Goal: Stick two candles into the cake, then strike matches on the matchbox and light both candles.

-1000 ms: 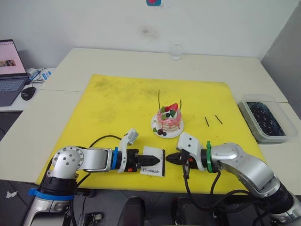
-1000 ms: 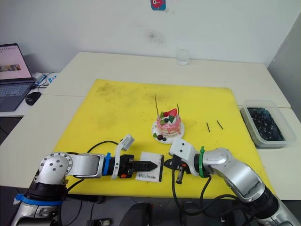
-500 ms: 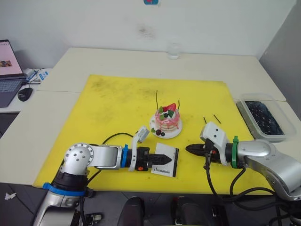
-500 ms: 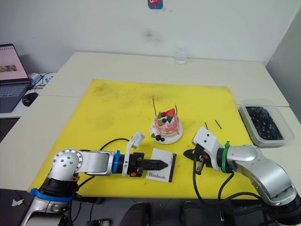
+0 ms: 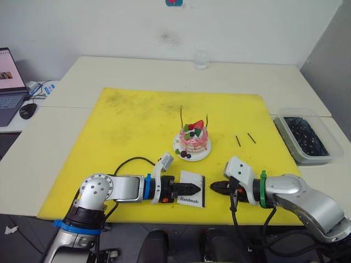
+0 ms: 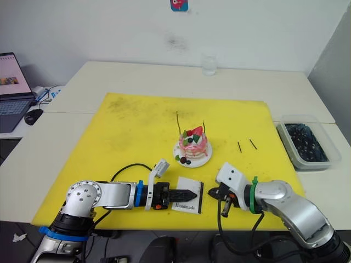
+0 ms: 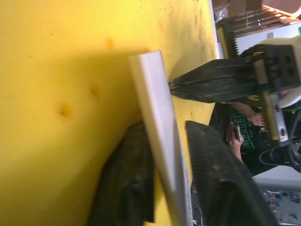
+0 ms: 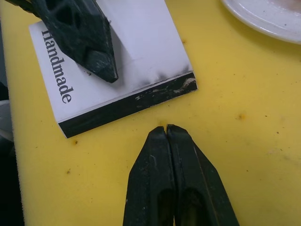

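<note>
Currently both candles [image 5: 181, 115] stand upright in the cake [image 5: 193, 138], so lighting remains. Our left gripper [image 5: 193, 189] has its jaws clamped on the matchbox [image 5: 191, 195] at the near edge of the yellow mat [image 5: 131, 126], holding it steady with its black strip toward the right gripper [image 5: 214, 187]. That gripper's jaws are pressed together, empty as far as we see, just beside the strip. The matches [image 5: 244, 138] lie close together, right of the cake.

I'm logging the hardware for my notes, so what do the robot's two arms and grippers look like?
Both arms are silver metal with a white block at the wrist and looping black cables. The left gripper has black fingers behind a blue wrist band; the right gripper has black fingers behind a green band.
</note>
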You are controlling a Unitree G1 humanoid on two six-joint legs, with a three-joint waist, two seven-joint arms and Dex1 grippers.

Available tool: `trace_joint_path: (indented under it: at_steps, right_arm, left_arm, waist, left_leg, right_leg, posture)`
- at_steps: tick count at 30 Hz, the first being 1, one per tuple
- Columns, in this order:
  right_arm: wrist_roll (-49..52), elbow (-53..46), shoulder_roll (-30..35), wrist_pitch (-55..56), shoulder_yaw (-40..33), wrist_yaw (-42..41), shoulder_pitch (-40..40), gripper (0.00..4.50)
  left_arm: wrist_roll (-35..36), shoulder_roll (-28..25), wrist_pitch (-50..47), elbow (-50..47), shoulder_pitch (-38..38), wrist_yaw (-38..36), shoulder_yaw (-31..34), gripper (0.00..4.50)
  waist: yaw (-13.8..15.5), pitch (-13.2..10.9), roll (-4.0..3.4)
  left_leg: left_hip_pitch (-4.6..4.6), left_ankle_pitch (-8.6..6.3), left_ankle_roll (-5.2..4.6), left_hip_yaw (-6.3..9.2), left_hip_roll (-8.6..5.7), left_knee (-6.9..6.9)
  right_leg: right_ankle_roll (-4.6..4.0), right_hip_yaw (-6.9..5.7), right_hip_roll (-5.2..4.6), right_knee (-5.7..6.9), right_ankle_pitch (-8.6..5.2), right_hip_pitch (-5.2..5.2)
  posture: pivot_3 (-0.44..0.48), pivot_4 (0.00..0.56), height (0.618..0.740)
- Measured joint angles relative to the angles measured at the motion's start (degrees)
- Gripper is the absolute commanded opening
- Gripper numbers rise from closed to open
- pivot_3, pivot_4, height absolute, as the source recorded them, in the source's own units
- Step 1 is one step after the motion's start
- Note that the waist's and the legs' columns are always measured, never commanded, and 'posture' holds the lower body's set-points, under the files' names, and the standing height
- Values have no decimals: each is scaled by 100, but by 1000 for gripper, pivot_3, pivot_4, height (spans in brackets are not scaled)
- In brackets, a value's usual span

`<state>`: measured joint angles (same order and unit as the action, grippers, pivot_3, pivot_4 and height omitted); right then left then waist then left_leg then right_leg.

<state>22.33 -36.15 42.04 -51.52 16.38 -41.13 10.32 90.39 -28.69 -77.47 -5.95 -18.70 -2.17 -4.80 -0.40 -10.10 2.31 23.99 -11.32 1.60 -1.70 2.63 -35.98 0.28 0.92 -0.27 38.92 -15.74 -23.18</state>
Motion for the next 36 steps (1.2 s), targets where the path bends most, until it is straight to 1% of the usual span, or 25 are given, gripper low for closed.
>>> trace_joint_path:
  at_steps: [6,13,24,28,32,33,36]
  right_arm:
    - [-108,37,-20,105,132,-5,29,0]
    - [-147,101,-223,97,347,-9,216,0]
    - [-146,142,-248,97,406,-46,288,0]
    - [-145,142,-247,94,405,-48,289,0]
    - [-140,139,-249,72,404,-40,289,0]
    - [-137,134,-251,63,404,-29,288,0]
    - [-129,91,-251,18,385,10,277,0]
  left_arm:
    - [34,0,-53,67,-3,-22,38,2247]
    - [45,0,-91,112,-14,-26,63,2247]
    - [-35,0,-104,127,-39,-103,63,2247]
    - [-320,-2,-107,72,-61,-174,20,1379]
    - [-560,-3,-110,-25,-41,-272,9,125]
    - [-580,-2,-110,-57,-32,-318,9,32]
    - [-710,-1,-97,-120,-4,-408,11,32]
  waist:
    - [-2,1,0]
    - [-9,1,-1]
    - [-10,1,-1]
    - [-10,1,-1]
    - [-10,1,-1]
    - [-10,1,-1]
    - [-10,1,-1]
  left_leg:
    - [-5,0,0,2,2,-1]
    - [-6,0,0,5,5,1]
    - [-6,0,0,3,5,1]
    - [-7,0,0,3,4,0]
    - [-7,0,1,3,6,1]
    - [-7,0,1,3,6,1]
    - [-7,0,1,4,6,1]
  right_leg:
    - [1,-1,1,2,1,1]
    - [0,-3,7,3,1,1]
    - [0,-1,6,3,0,1]
    - [0,-1,6,3,1,1]
    - [-1,-1,6,3,0,1]
    - [-1,-1,6,3,0,1]
    - [-2,-2,6,3,0,1]
  posture:
    - [0,150,740]
    - [0,150,740]
    - [0,150,740]
    - [0,150,740]
    - [0,150,740]
    - [0,150,740]
    - [0,150,740]
